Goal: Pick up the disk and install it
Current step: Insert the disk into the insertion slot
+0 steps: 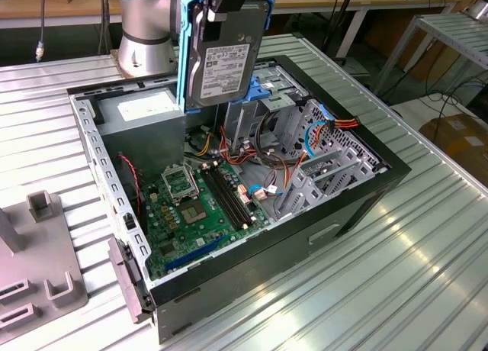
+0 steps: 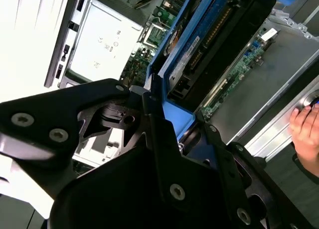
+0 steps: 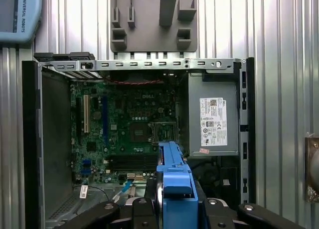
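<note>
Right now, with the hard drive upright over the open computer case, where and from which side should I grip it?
At its top end, from above, as the gripper does: the hard drive hangs upright in its blue bracket, so pinching the flat faces there probably leaves the lower end free.

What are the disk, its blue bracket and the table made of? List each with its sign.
The disk: grey metal casing, dull sheen, white paper-like label. Its bracket: blue plastic, judging by the even matte colour. The table: ribbed metal, probably aluminium, brushed, with streaky reflections.
</note>
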